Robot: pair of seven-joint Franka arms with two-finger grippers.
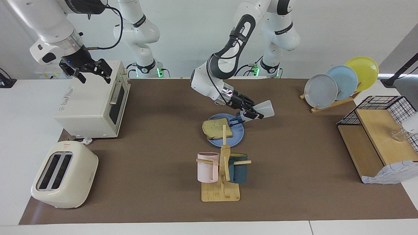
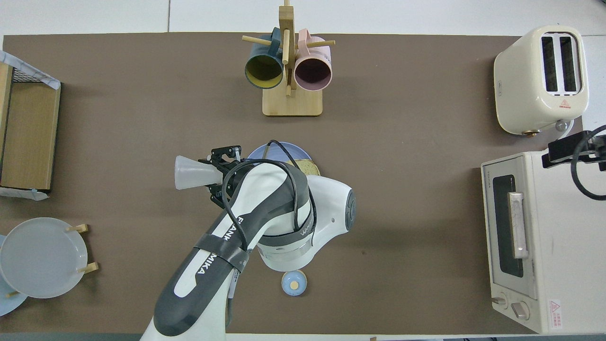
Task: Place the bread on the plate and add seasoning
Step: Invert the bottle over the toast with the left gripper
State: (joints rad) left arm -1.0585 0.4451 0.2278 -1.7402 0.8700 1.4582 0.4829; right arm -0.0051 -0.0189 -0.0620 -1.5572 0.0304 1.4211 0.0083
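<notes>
White walls; a brown mat covers the bench (image 1: 156, 202).

Facing view: the blue plate (image 1: 237, 138) lies mid-bench with the bread (image 1: 217, 128) flat on it, the slice overhanging the rim toward the right arm's end. The left end effector (image 1: 250, 114) is clamped on the seasoning bottle (image 1: 265, 110), which is tipped with its dark cap (image 1: 235, 121) low over the plate's edge and its base raised toward the left arm's end. The cap hangs just above the plate, beside the bread and not touching it. A wooden mug stand (image 1: 221, 186) with a pink mug (image 1: 207, 167) and a teal mug (image 1: 237, 168) sits farther from the robots than the plate; its post crosses the plate in this view.

Overhead view: the left arm hides most of the plate (image 2: 265, 150) and bread (image 2: 310, 166); the cap is not visible, only the bottle's pale base (image 2: 189, 172) sticking out from the end effector (image 2: 222, 173). A small blue-topped bell (image 2: 294, 282) shows here, nearer the robots than the plate; the facing view hides it.

The right end effector (image 1: 86, 67) waits with fingers apart over the white toaster oven (image 1: 91, 104). A cream toaster (image 1: 63, 174) stands farther out at that end.
</notes>
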